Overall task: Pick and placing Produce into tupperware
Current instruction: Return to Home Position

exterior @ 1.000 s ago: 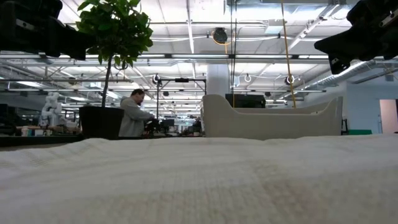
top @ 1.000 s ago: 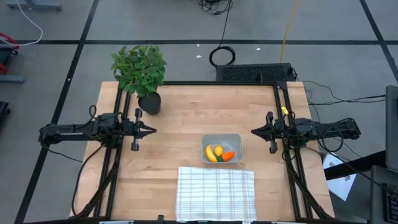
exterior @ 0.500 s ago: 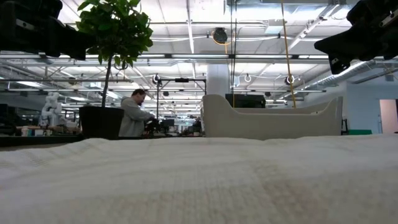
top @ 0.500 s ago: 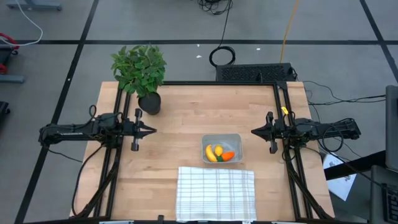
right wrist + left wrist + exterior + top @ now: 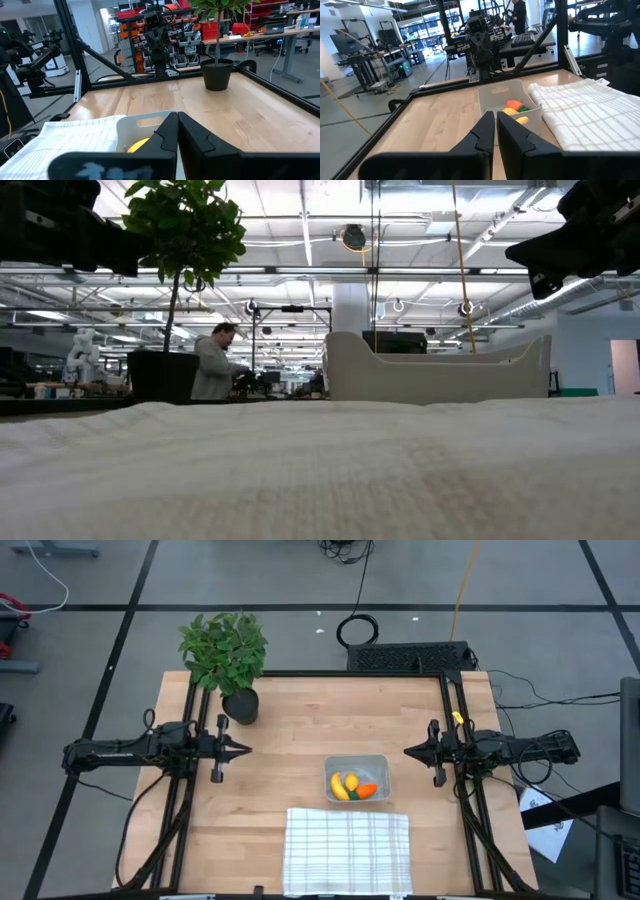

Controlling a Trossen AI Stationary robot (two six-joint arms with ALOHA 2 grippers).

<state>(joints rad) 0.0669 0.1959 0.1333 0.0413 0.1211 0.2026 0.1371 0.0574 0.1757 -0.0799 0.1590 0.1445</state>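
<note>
The tupperware (image 5: 356, 779) sits on the table just beyond the white checked cloth. Inside it lie the yellow banana (image 5: 339, 787), the yellow lemon (image 5: 352, 783) and the orange carrot (image 5: 368, 790) with its green top. In the left wrist view the tupperware (image 5: 509, 107) shows the carrot (image 5: 511, 104) and a yellow piece (image 5: 521, 120). My left gripper (image 5: 245, 750) hovers shut at the table's left side, pointing right. My right gripper (image 5: 408, 752) hovers shut at the right side, pointing left. Both are well clear of the tupperware.
A white checked cloth (image 5: 347, 850) lies at the table's near edge, right against the tupperware. A potted plant (image 5: 226, 658) stands at the far left corner. Bare wood (image 5: 330, 715) stretches between the two grippers. A person (image 5: 215, 362) sits in the room beyond.
</note>
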